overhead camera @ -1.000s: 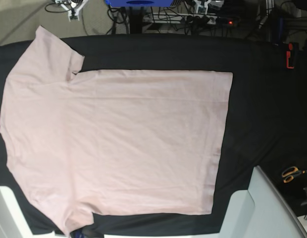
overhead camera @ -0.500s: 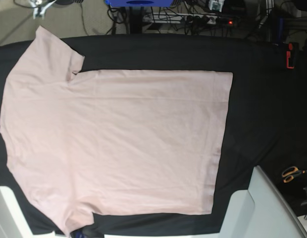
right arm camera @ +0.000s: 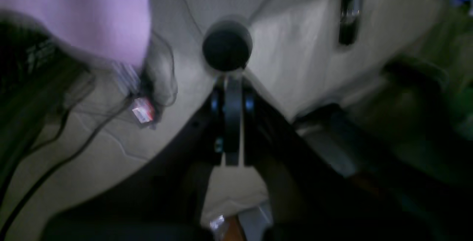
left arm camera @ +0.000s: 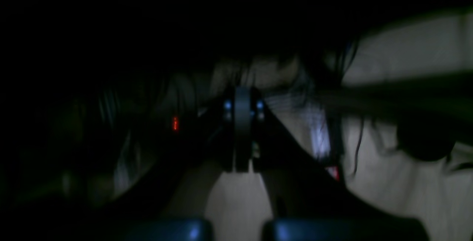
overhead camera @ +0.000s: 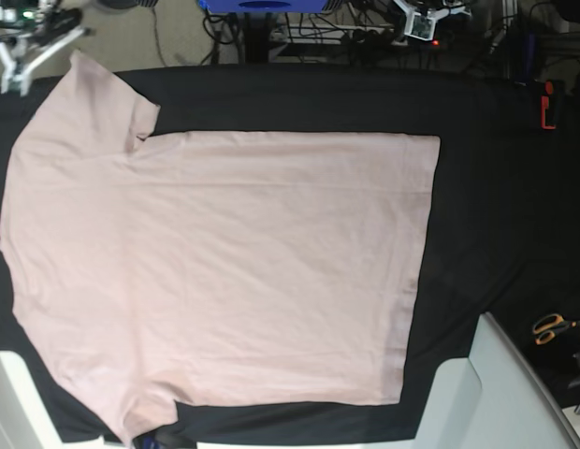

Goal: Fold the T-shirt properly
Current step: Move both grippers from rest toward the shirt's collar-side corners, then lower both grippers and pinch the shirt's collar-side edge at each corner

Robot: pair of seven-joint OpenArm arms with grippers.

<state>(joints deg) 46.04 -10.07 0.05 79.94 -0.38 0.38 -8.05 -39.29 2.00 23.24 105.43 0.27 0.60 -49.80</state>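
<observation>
t-shirt (overhead camera: 215, 271): pale pink, spread flat on the black cloth (overhead camera: 486, 187); sleeves and shoulders toward the left of the base view, straight hem toward the right; one sleeve reaches the upper left corner, the other the lower left edge
right gripper (overhead camera: 14, 79): upper left corner of the base view, just off the far sleeve, over the floor and apart from the fabric; in the right wrist view (right arm camera: 226, 80) the two fingers lie pressed together with nothing between them, blurred; a pink patch of the shirt (right arm camera: 77, 12) shows at that view's upper left
cloth cover: black, under the whole shirt, bare in a wide band on the right
left gripper (overhead camera: 419, 26): top edge of the base view, right of centre, among cables behind the table, well apart from the shirt; in the dark, blurred left wrist view (left arm camera: 242, 100) the fingers appear closed on each other, empty
red object (overhead camera: 548, 105): on the cloth near the upper right
scissors (overhead camera: 550, 327): orange-handled, at the right edge, on the dark surface
</observation>
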